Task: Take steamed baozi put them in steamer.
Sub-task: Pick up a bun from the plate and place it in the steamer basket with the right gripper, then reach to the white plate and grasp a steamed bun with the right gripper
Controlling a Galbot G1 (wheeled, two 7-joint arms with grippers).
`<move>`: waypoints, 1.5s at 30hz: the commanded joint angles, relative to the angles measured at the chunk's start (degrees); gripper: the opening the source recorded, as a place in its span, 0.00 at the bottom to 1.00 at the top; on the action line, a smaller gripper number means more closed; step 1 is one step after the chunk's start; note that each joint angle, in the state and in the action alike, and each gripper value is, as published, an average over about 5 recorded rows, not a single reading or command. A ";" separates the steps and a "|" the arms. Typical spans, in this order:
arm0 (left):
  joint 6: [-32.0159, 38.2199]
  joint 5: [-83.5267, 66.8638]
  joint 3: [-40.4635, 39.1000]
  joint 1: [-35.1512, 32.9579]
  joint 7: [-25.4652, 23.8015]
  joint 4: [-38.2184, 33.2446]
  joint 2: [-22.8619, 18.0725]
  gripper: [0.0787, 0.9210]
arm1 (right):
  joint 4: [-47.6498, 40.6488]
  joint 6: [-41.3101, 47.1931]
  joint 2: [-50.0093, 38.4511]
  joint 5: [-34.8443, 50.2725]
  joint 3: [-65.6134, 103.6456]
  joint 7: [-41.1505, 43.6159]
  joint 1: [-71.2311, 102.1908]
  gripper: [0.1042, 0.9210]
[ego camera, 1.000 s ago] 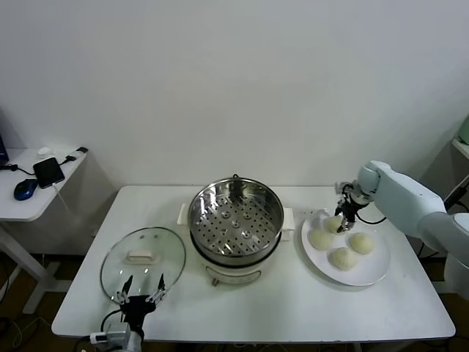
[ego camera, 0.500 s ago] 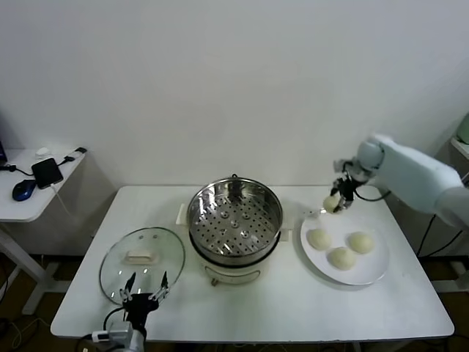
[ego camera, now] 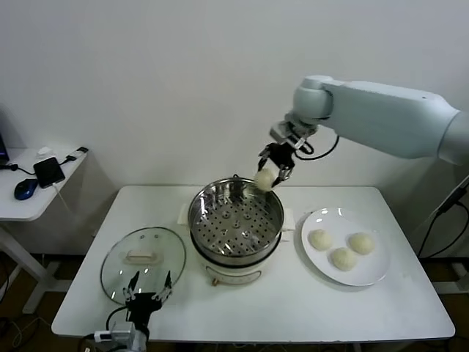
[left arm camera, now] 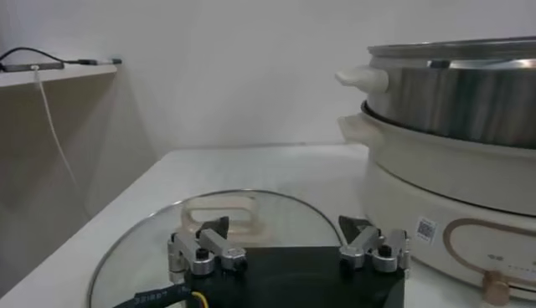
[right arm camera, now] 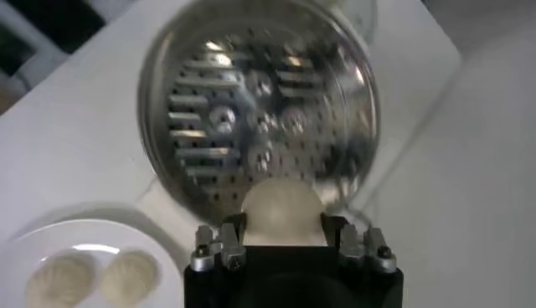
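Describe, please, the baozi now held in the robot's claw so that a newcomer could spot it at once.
Find the steamer, the large shiny steel pot at the middle of the white table. Just above its far right rim, the right claw is shut on a pale round baozi. It is the only bun in the air; the other three lie on the white plate.

One pale baozi hangs above the open steel steamer — three baozi lie beside it.
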State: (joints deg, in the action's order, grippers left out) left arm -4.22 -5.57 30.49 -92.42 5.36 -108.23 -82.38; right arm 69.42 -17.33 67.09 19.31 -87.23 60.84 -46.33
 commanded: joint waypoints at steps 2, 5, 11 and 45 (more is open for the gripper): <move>-0.12 0.06 0.02 -0.18 0.02 -0.50 0.09 0.88 | -2.26 -19.16 5.66 -18.26 2.79 -3.60 6.61 0.63; -0.23 0.17 0.04 -0.51 0.02 -1.08 0.02 0.88 | -9.11 -22.48 7.53 -20.86 5.58 -4.46 11.72 0.63; -0.05 0.42 -0.09 -0.97 0.10 -1.39 -0.24 0.88 | -18.77 -25.47 10.87 -24.30 9.40 -3.99 17.47 0.63; 0.53 0.60 -0.73 -0.83 0.63 -1.73 -0.44 0.88 | -10.53 -19.26 3.41 8.14 -2.62 2.39 -0.44 0.88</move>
State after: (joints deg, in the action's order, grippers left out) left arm -3.72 -4.88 29.71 -93.20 5.96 -109.74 -82.85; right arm 49.27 -41.64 76.30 8.26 -81.36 59.38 -36.22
